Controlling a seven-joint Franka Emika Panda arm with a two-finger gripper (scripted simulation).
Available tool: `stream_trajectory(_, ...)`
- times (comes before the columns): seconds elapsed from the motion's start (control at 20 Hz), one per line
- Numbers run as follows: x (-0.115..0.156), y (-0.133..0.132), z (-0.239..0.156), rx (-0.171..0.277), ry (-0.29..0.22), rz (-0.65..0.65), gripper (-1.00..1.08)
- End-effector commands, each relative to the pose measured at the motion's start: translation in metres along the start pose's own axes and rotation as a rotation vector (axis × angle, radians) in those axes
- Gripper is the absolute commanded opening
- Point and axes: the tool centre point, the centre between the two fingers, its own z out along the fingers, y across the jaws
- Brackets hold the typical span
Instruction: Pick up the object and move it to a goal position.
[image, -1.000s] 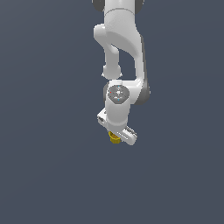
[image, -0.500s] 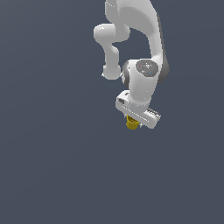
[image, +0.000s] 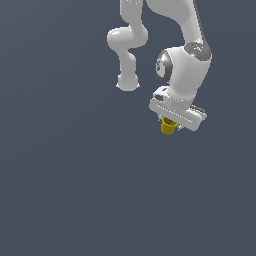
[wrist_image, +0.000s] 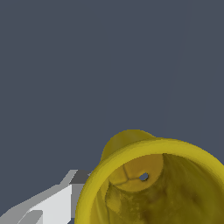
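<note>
The object is a small yellow tapered cup (image: 169, 127) that hangs under my white gripper (image: 172, 121), at mid-height in the exterior view's right half. The gripper is shut on the cup, whose upper part is hidden by the hand. In the wrist view the cup (wrist_image: 153, 183) fills the near field, its rim wide and its brownish inside showing a small hole. One grey and white finger (wrist_image: 52, 205) shows beside the cup's rim.
A flat dark grey-blue surface (image: 75, 190) fills the rest of both views. The white arm links (image: 127, 45) rise behind and above the gripper in the exterior view.
The gripper has carried the cup toward the exterior view's right and upward. The arm has swung with it.
</note>
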Motion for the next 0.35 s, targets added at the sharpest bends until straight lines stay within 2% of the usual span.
stream_trajectory(0.0,-0.0111,-0.0048,-0.0081,0.000,0.001,0.002,-1.00)
stream_trajectory(0.3,-0.0202,-0.0104,-0.0146,0.001,0.000,0.002,-1.00)
